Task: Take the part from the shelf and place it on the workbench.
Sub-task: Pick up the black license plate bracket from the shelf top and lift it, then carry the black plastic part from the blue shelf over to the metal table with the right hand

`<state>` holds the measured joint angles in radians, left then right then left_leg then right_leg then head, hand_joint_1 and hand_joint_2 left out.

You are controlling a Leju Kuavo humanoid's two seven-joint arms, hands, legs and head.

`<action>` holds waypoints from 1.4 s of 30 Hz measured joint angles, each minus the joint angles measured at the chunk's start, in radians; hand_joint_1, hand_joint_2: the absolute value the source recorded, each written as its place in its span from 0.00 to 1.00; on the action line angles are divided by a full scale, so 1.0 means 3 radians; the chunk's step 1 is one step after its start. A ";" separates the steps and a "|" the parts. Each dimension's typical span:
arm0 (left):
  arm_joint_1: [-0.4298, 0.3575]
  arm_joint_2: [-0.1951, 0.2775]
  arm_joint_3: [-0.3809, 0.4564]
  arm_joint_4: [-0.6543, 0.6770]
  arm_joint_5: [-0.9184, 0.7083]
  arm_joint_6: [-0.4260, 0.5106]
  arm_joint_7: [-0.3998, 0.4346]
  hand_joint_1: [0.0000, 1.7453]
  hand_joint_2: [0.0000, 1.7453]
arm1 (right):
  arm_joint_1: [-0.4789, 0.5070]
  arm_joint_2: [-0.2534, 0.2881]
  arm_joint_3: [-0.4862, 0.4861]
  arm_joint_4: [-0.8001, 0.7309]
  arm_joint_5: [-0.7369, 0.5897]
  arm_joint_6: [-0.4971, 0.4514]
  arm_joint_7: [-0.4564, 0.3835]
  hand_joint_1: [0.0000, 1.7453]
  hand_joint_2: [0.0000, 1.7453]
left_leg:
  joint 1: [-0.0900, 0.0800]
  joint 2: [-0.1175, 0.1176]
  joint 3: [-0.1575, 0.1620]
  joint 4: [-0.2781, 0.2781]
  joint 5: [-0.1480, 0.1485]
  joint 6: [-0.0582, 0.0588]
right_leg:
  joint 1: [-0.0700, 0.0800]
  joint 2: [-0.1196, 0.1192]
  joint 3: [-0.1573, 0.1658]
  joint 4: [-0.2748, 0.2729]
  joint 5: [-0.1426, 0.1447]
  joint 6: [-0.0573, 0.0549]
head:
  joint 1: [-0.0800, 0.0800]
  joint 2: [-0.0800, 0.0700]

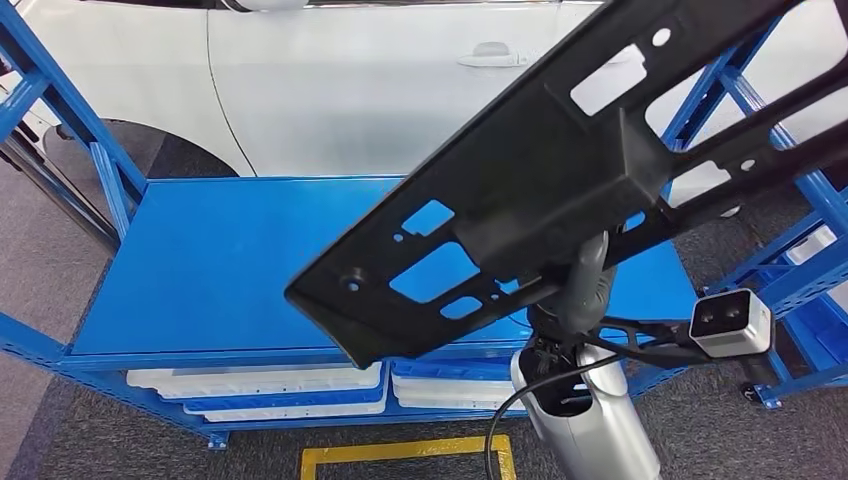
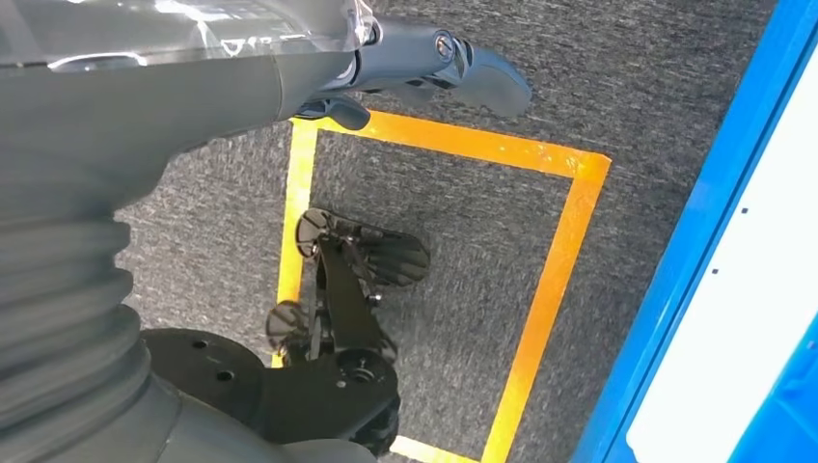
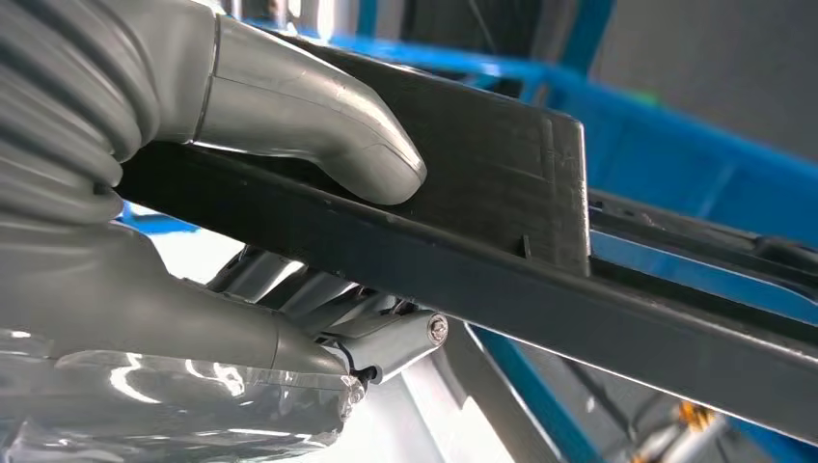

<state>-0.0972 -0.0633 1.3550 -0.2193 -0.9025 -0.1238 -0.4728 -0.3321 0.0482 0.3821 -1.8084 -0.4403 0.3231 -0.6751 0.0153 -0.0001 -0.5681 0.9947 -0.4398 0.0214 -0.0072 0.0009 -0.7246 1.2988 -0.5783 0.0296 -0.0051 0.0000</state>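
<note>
- The part [image 1: 590, 170], a long black plastic panel with rectangular cutouts and small round holes, is held up in the air, slanting from low on the left to high on the right across the head view, above the blue bench [image 1: 250, 270].
- The right hand [image 1: 585, 285] grips it from underneath; in the right wrist view the grey thumb [image 3: 318, 116] presses on 1 face of the part [image 3: 502, 212] and the fingers [image 3: 395, 342] curl against the other face, closed on its edge.
- The left hand [image 2: 424, 68] hangs over the floor, its fingers [image 2: 482, 77] extended and apart, holding nothing.
- The blue bench top sits inside a blue metal frame [image 1: 95, 150]; the part's lower end hangs over the bench's front edge.
- Under the bench top, a lower level holds white trays [image 1: 260, 385] side by side; what lies in them cannot be told.
- Behind the bench stands a white car [image 1: 380, 90], its door and handle showing.
- A blue rack [image 1: 800, 270] stands to the right, partly hidden by the part.
- Grey carpet [image 2: 453, 251] covers the floor, marked with a square of yellow tape [image 2: 550, 280] in front of the bench.
</note>
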 joint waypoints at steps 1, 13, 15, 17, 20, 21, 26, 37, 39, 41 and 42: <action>0.0000 -0.0001 0.0000 0.0000 -0.0004 0.0008 -0.0005 0.00 1.00 | 0.0035 -0.0010 0.0009 -0.0044 0.0017 0.0027 0.0004 1.00 1.00 | 0.0000 -0.0001 0.0001 0.0003 -0.0001 -0.0001 | -0.0006 0.0000 0.0019 -0.0038 0.0054 0.0001 | 0.0001 0.0000; -0.0025 0.0013 0.0003 0.0001 0.0017 0.0094 0.0059 0.00 1.00 | -0.0022 -0.0089 0.0290 -0.0180 0.0266 0.0012 0.0007 1.00 1.00 | -0.0003 -0.0010 -0.0222 0.0575 -0.0390 -0.0168 | -0.0006 -0.0014 0.0438 -0.1001 0.0498 -0.0176 | -0.0008 0.0000; -0.0024 0.0017 0.0003 0.0001 0.0013 0.0113 0.0075 0.00 1.00 | -0.0071 -0.0144 0.0376 -0.0159 0.0261 -0.0123 -0.0027 1.00 1.00 | -0.0001 -0.0009 -0.0351 0.0930 -0.0536 -0.0176 | 0.0004 -0.0016 0.0407 -0.0996 0.0519 -0.0187 | -0.0007 0.0000; -0.0023 0.0027 0.0003 0.0001 0.0009 0.0119 0.0092 0.00 1.00 | -0.0112 -0.0222 0.0426 -0.0143 0.0228 -0.0229 -0.0044 1.00 1.00 | -0.0001 -0.0009 -0.0256 0.0817 -0.0439 -0.0163 | 0.0011 -0.0016 0.0383 -0.0987 0.0537 -0.0181 | -0.0007 0.0000; -0.0025 0.0048 0.0003 0.0001 0.0009 0.0132 0.0112 0.00 1.00 | -0.0136 -0.0319 0.0445 -0.0135 0.0226 -0.0329 -0.0064 1.00 1.00 | -0.0015 -0.0012 0.0120 0.0156 -0.0201 -0.0114 | 0.0022 -0.0014 0.0360 -0.0970 0.0563 -0.0148 | -0.0004 0.0000; -0.0024 0.0053 0.0003 0.0001 0.0010 0.0141 0.0115 0.00 1.00 | -0.0136 -0.0344 0.0446 -0.0135 0.0236 -0.0351 -0.0066 1.00 1.00 | -0.0025 -0.0013 0.0174 0.0042 -0.0176 -0.0097 | 0.0025 -0.0014 0.0353 -0.0966 0.0575 -0.0131 | -0.0004 0.0000; -0.0011 0.0066 0.0004 0.0001 0.0012 0.0154 0.0134 0.00 1.00 | -0.0134 -0.0431 0.0451 -0.0138 0.0257 -0.0371 -0.0066 1.00 1.00 | -0.0022 0.0002 0.0118 -0.0014 -0.0068 0.0006 | 0.0009 -0.0005 0.0268 -0.0832 0.0469 -0.0035 | 0.0004 0.0000; 0.0005 0.0069 0.0009 0.0001 0.0023 0.0199 0.0234 0.00 1.00 | 0.0003 -0.0505 0.0399 -0.0170 0.0437 -0.0250 -0.0068 1.00 1.00 | -0.0028 0.0004 -0.0172 0.0054 0.0144 -0.0044 | 0.0017 -0.0002 0.0719 -0.0990 0.0240 -0.0055 | 0.0013 0.0000; 0.0020 0.0074 0.0015 0.0000 0.0024 0.0208 0.0277 0.00 1.00 | 0.0072 -0.0505 0.0337 -0.0185 0.0494 -0.0169 -0.0069 1.00 1.00 | -0.0027 0.0001 -0.0182 0.0046 0.0177 -0.0085 | 0.0017 -0.0005 0.0696 -0.1003 0.0288 -0.0093 | 0.0022 0.0000; 0.0032 0.0083 0.0027 0.0000 0.0033 0.0210 0.0302 0.00 1.00 | 0.0129 -0.0504 0.0273 -0.0202 0.0547 -0.0130 -0.0068 1.00 1.00 | -0.0023 -0.0002 -0.0229 0.0123 0.0073 -0.0118 | -0.0001 -0.0015 0.0652 -0.1036 0.0352 -0.0143 | 0.0017 0.0000; 0.0036 0.0089 0.0034 0.0000 0.0038 0.0210 0.0311 0.00 1.00 | 0.0161 -0.0504 0.0234 -0.0221 0.0576 -0.0123 -0.0068 1.00 1.00 | -0.0018 -0.0003 -0.0276 0.0255 -0.0065 -0.0132 | -0.0009 -0.0022 0.0619 -0.1049 0.0390 -0.0163 | 0.0013 0.0000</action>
<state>-0.0865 -0.0366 1.3653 -0.2193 -0.8912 -0.0607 -0.3796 -0.2838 -0.1030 0.4522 -1.8748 -0.2676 0.2861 -0.6955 0.0100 -0.0010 -0.6510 1.0711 -0.4593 -0.0181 -0.0100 -0.0056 -0.5390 0.9842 -0.4614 -0.0194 -0.0012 0.0000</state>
